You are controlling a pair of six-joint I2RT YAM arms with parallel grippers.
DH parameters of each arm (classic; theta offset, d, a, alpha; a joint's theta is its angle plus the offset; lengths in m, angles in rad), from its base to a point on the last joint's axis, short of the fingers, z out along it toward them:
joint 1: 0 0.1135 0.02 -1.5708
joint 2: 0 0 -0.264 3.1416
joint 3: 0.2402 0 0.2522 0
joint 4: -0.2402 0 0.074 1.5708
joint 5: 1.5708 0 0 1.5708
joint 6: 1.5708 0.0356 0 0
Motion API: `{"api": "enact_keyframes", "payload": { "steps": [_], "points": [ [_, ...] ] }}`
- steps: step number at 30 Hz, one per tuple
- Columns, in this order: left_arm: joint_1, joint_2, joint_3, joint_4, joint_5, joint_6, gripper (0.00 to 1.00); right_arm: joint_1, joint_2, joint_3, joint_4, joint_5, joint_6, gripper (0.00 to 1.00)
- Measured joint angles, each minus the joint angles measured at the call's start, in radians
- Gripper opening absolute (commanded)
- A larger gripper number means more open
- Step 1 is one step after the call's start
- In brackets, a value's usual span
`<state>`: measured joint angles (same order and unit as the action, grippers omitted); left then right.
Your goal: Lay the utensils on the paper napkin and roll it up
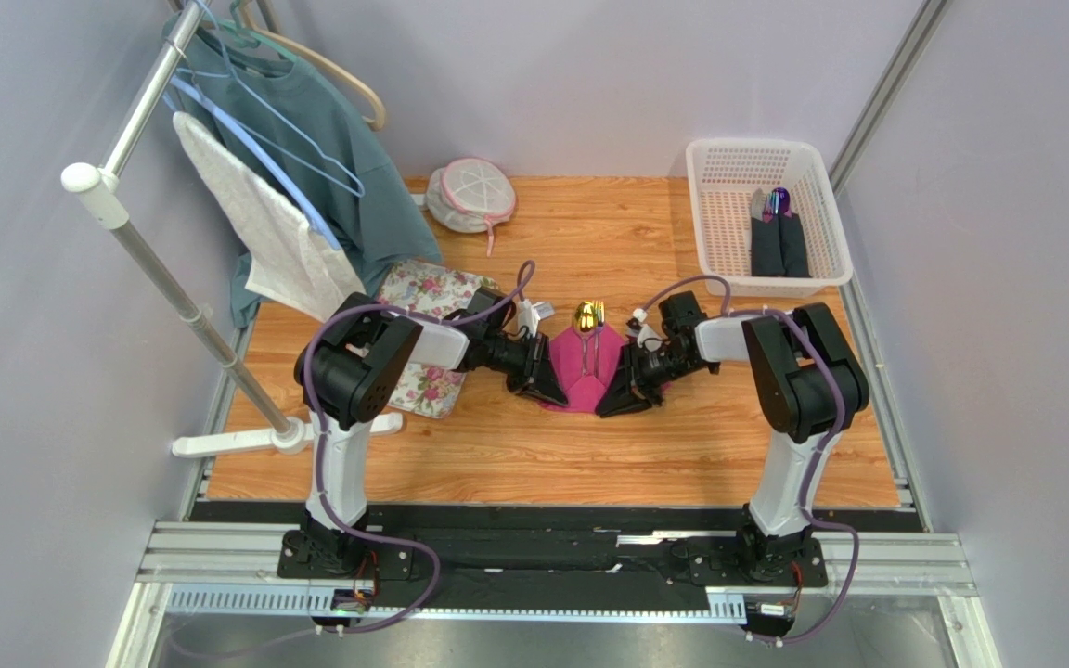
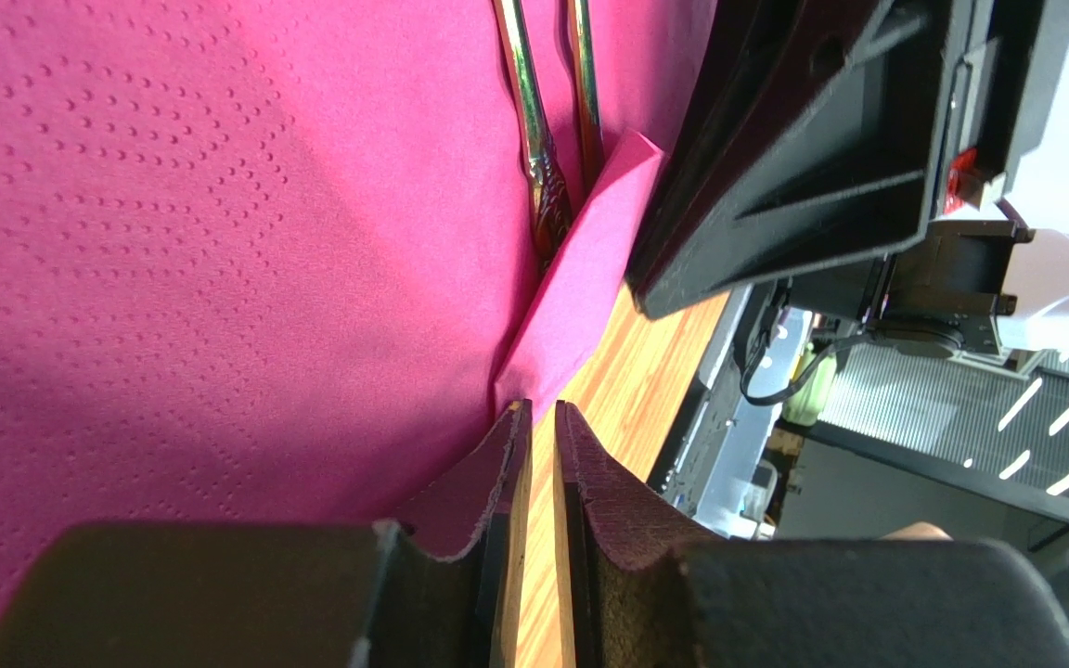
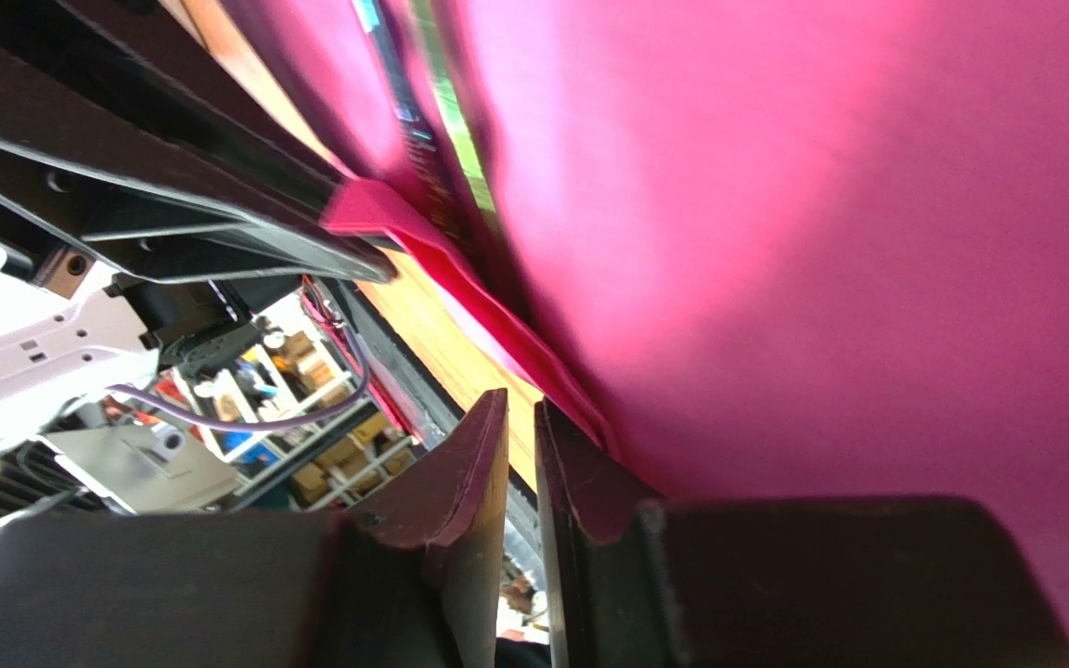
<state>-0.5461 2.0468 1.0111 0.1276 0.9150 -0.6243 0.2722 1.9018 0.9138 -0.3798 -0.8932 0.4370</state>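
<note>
Dark fingers [image 2: 617, 501] border dimpled magenta napkin [image 2: 220, 279] bearing shiny utensils [image 2: 525, 112].

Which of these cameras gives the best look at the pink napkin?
The top view: only there does nearly the whole napkin show, with its outline. The left wrist view shows just a close dotted stretch with a folded edge; the right wrist view shows just a blurry pink stretch.

Top view bright, even, sharp; wrist views soft close-up, glare on paper napkin [image 3: 805, 209].
</note>
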Motion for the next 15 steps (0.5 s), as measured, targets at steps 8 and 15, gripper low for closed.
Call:
{"api": "enact_keyframes", "payload": {
  "steps": [8,15],
  "points": [
    [0.003,0.001,0.000,0.000,0.001,0.000,0.20,-0.045,0.000,-0.031,-0.002,-0.029,-0.043,0.18],
    [0.005,0.002,0.000,0.000,0.001,0.000,0.20,-0.103,0.000,-0.035,-0.034,-0.040,-0.098,0.16]
  ]
}}
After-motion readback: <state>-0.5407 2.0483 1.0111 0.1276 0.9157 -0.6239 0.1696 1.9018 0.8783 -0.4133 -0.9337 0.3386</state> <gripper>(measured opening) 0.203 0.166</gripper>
